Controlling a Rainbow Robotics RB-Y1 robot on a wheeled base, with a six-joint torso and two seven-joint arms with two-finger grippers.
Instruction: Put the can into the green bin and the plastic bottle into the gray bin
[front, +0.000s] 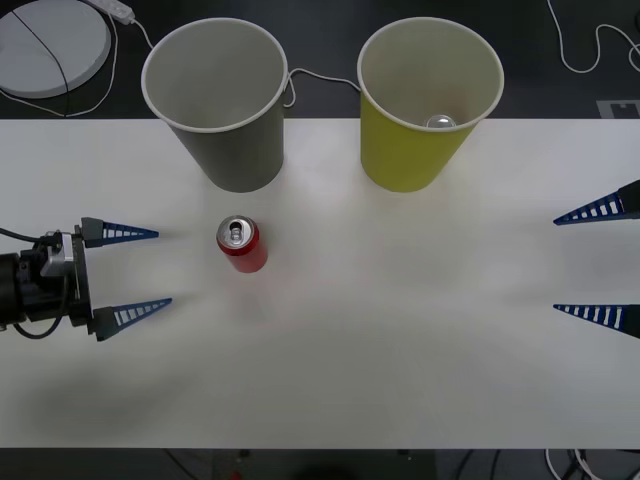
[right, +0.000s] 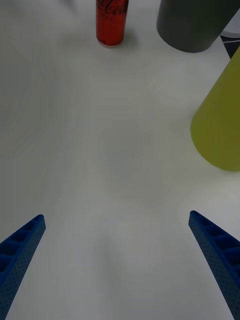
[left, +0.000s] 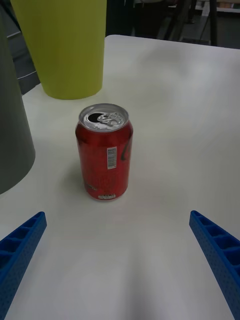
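Standing upright just ahead of the wide-open left gripper (front: 130, 270): the can (front: 241, 245). Right gripper (front: 590, 262) wide too, far away. Seen from front, silver top (front: 440, 123) inside green bin (front: 420, 150); gray bin (front: 225, 130) beside.

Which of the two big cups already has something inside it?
The green cup. A small silver thing sits inside it by the near wall. The gray cup beside it looks empty, and the red can stands on the table.

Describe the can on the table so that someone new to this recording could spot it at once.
On the white table, find the two big cup-shaped bins at the far edge. Just in front of the gray bin stands the can, upright. It is small and red with a silver top, unlike the tall gray and green bin.
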